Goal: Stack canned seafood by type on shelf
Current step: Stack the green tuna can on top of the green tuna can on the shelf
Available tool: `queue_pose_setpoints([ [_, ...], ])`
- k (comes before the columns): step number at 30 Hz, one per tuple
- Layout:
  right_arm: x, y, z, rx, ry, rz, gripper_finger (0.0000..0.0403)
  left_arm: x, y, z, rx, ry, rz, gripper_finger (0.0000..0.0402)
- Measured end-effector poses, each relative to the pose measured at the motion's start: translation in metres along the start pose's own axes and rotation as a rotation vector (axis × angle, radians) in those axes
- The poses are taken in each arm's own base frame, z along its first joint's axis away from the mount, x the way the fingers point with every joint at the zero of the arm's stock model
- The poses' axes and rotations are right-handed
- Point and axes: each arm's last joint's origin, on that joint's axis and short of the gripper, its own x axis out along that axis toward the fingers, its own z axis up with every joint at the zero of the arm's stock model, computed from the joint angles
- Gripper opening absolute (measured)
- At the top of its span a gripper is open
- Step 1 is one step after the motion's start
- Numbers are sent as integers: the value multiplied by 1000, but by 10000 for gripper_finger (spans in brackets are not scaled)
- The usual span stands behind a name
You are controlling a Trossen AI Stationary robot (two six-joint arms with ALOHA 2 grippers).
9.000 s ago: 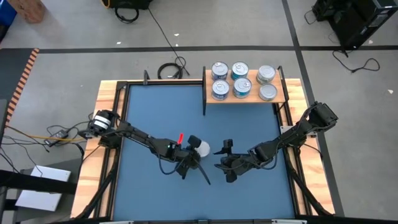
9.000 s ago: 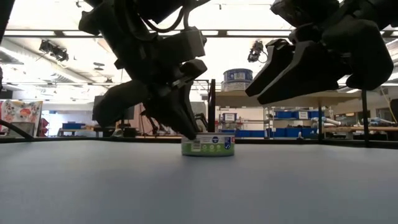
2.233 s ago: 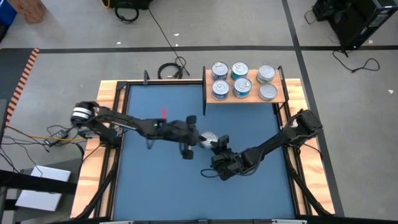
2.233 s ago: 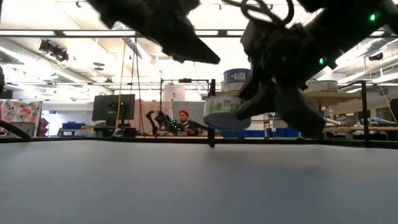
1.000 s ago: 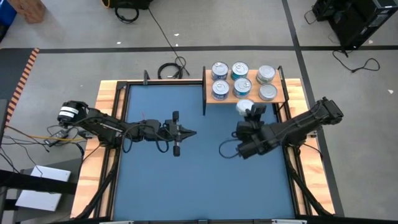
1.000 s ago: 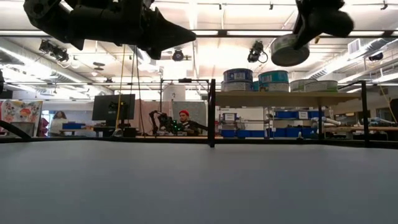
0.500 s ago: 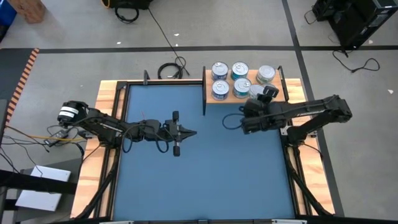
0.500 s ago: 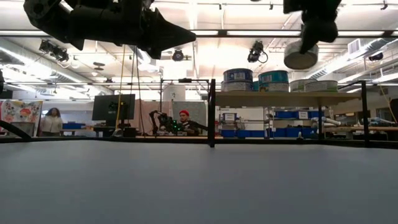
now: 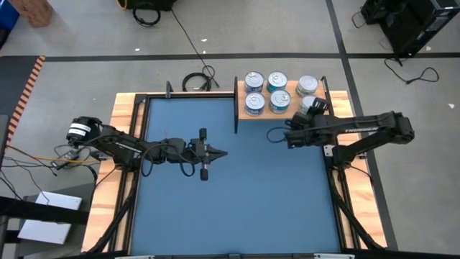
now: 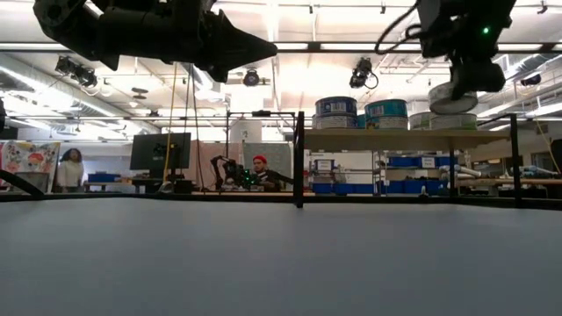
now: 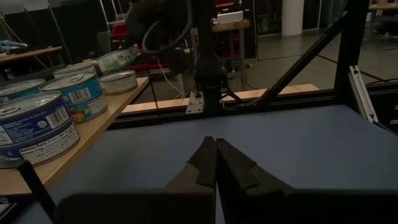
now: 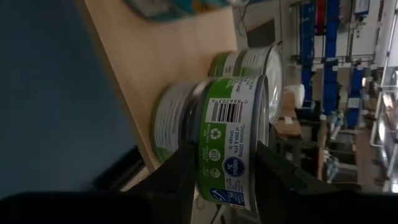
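Moved since half a second ago: right gripper (image 9: pixel 313 106) with its green-labelled tin (image 12: pixel 233 140), now directly over the shelf's (image 9: pixel 284 114) near right-hand tin (image 12: pixel 180 127). Jaws part-open, clamped on the carried tin's sides; shelf board just beneath them. Left gripper (image 9: pixel 221 153): jaws pressed together, empty, above the blue mat (image 9: pixel 237 194). Five more tins (image 9: pixel 266 91) beyond the right jaws.

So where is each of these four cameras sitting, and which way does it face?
High view: overhead, straight down on the blue mat; both arms show.
Low view: at mat height, level toward the shelf; arms hang in from above.
Left wrist view: over the left gripper, fingers shut.
Right wrist view: over the right gripper, fingers clamping a green-labelled tin.
All four share the shelf.
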Motion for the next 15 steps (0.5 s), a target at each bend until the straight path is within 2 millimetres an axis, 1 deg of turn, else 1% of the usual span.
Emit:
queue_pose_setpoints([
  [4, 8, 0, -2, -16, 47, 8, 128, 0, 0, 0, 0, 0, 5, 6],
  [7, 10, -1, -2, -7, 72, 31, 139, 0, 0, 0, 0, 0, 5, 6],
  [15, 11, -1, -2, -23, 79, 34, 197, 0, 0, 0, 0, 1, 7, 6],
])
